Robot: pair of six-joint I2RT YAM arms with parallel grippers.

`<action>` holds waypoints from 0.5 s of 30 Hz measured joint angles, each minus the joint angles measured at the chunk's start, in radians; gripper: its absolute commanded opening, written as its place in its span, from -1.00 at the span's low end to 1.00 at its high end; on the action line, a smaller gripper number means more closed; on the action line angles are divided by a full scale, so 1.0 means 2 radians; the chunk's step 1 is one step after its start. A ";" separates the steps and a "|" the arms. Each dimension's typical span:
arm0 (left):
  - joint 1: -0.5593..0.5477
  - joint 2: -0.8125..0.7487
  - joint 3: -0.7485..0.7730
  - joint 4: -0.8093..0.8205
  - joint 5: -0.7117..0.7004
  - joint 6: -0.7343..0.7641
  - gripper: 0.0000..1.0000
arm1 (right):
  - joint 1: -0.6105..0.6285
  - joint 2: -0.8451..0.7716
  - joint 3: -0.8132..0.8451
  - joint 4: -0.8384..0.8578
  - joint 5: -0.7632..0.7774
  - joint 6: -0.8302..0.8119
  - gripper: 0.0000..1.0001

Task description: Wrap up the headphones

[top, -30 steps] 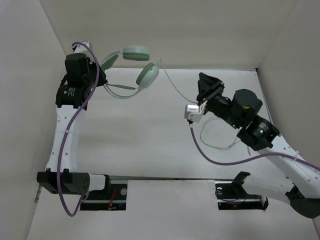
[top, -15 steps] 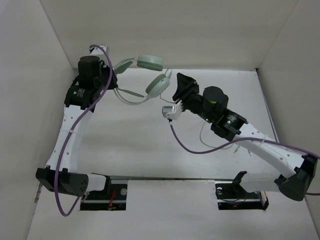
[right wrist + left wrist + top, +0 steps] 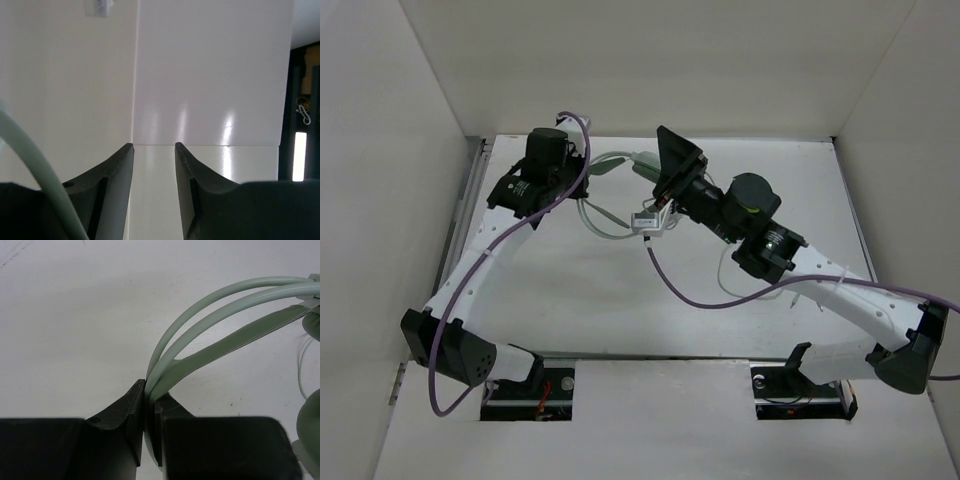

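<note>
Left gripper (image 3: 146,390) clenched on headphones (image 3: 225,305) headband, held up near back wall (image 3: 650,70). Right gripper (image 3: 154,147) also near back wall, fingers apart, empty. Judgement: light, springy band, limp cable (image 3: 300,360); pinch cable, avoid soft pads.

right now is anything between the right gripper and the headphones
Nothing visible stands between them. The right gripper is open and empty, close beside the headphones, which the left gripper clamps.
</note>
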 measured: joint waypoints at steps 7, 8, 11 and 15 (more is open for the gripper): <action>-0.025 0.020 0.000 0.001 0.002 0.004 -1.00 | 0.042 -0.001 0.010 -0.006 -0.013 -0.001 -1.00; -0.025 0.023 0.001 0.001 0.002 0.004 -1.00 | 0.047 -0.001 0.010 -0.009 -0.015 0.000 -1.00; -0.025 0.029 0.006 0.001 0.002 0.006 -1.00 | 0.055 -0.001 0.010 -0.021 -0.023 0.002 -1.00; -0.035 0.024 0.006 0.001 0.002 0.009 -1.00 | 0.027 -0.001 0.010 -0.023 -0.029 0.004 -1.00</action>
